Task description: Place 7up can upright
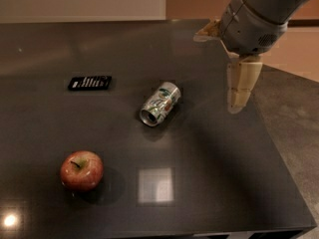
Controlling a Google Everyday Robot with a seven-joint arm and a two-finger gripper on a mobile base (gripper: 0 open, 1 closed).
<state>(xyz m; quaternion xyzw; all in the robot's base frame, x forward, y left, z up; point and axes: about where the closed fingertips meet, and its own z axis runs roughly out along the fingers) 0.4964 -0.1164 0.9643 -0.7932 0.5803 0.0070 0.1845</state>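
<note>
The 7up can (160, 103) lies on its side near the middle of the dark table (209, 173), its open end pointing toward the front left. It is silver-white with green lettering. My gripper (240, 86) hangs from the grey arm at the upper right. It is above the table's right part, to the right of the can and apart from it. It holds nothing that I can see.
A red apple (81, 170) sits at the front left. A small black flat object (89, 82) lies at the left, behind the apple. The table's right edge (279, 153) runs just right of the gripper, with floor beyond.
</note>
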